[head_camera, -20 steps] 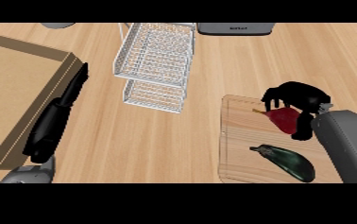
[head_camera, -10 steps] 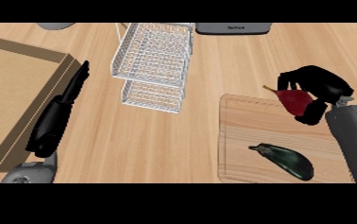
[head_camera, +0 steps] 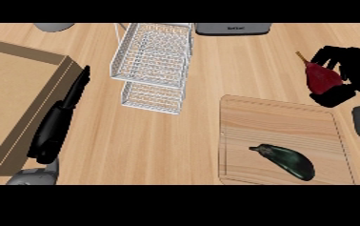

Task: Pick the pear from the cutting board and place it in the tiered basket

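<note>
**Pear in the right hand, off the board**

The dark red pear (head_camera: 323,78) with its thin brown stem was in the robot's black right hand (head_camera: 339,57). The fingers curled over its top and more of the hand wrapped under it, so part of the fruit was hidden. It showed just past the far right corner of the pale wooden cutting board (head_camera: 274,125), not on it. A dark glossy eggplant (head_camera: 285,159) lay on the board's near half. The white wire tiered basket (head_camera: 153,58) stood well apart to the left. The black left hand (head_camera: 57,122) rested open with its fingers straight, beside a tan flat box (head_camera: 25,91) at the left edge. A grey appliance (head_camera: 232,28) sat at the far edge.
</note>
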Available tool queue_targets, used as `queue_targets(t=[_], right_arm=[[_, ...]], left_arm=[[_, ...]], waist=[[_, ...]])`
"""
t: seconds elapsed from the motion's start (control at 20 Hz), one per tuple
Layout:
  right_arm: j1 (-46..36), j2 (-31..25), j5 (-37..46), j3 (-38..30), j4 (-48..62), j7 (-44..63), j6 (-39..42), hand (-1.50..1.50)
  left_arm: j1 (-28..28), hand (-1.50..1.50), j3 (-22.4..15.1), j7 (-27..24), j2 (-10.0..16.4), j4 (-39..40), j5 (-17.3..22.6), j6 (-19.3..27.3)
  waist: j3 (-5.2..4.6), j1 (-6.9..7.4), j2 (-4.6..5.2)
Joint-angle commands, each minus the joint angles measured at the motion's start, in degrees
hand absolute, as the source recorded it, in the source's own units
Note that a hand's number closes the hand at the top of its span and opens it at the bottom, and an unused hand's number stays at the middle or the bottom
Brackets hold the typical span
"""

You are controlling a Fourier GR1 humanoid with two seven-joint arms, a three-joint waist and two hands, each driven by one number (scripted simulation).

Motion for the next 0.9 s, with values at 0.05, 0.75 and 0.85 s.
queue_targets(t=[0.05,0.75,0.85], right_arm=[[-4.9,2.5,-11.0,-7.7,-7.9,5.2,6.9,1.50],[-24.6,9.5,-17.9,-1.2,-27.0,27.9,16.5,1.50],[-27.5,10.2,-18.2,0.2,-24.1,29.9,16.6,1.50]], left_arm=[[-1.7,0.00,0.2,0.5,-0.6,1.4,-0.4,0.3],[-0.2,0.00,2.9,-1.8,2.0,0.3,2.3,-4.1],[-2.0,0.00,-0.7,1.6,-1.8,-1.0,-1.7,-0.6]], waist=[[-0.02,-0.06,0.00],[-0.06,1.51,0.17],[-0.01,1.43,0.31]])
